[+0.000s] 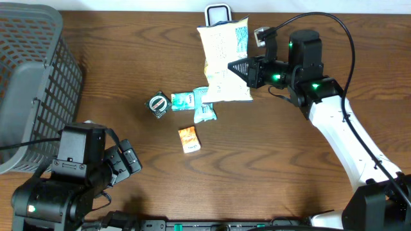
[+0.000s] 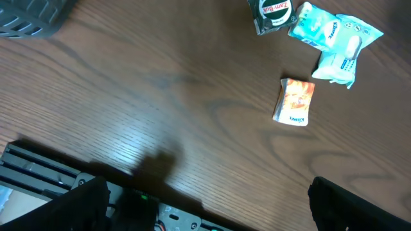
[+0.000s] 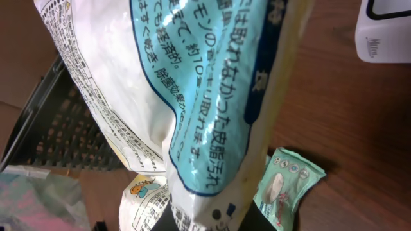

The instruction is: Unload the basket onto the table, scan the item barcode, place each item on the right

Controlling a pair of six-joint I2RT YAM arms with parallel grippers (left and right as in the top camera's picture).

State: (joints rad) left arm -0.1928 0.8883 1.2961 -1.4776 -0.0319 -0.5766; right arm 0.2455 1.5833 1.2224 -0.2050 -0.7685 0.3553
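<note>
Jaws of the left hand (image 1: 127, 160) stand wide open over the near left part of the brown wood-grain bench (image 1: 289, 173), gripping nothing. In the left wrist view we see its dark fingers (image 2: 350, 205) at the two lower corners, with bare wood and a black metal rail (image 2: 38, 170) between them.

Farther out, a small orange and white sachet (image 1: 189, 138) lies flat by itself near the middle. Beyond it we find two teal and white soft packets (image 1: 183, 100) just beside each other, and at their left a square dark box with a white label (image 1: 158, 103), close to them. A grey plastic mesh basket (image 1: 29, 70) fills the far left corner, well apart from these small things.

To the right of the packets, the right hand (image 1: 236, 69) is closed on the right edge of a white and light-blue plastic bag with Japanese print (image 1: 223, 61). In the overhead view the bag's near edge covers part of one teal packet. In the right wrist view the bag fills most of the frame, with a teal packet visible past its lower edge.

At the far edge sits a white rounded device with a dark-rimmed face (image 1: 218, 13). The bag's far end is held up in the air and hides the device's near part from above.
</note>
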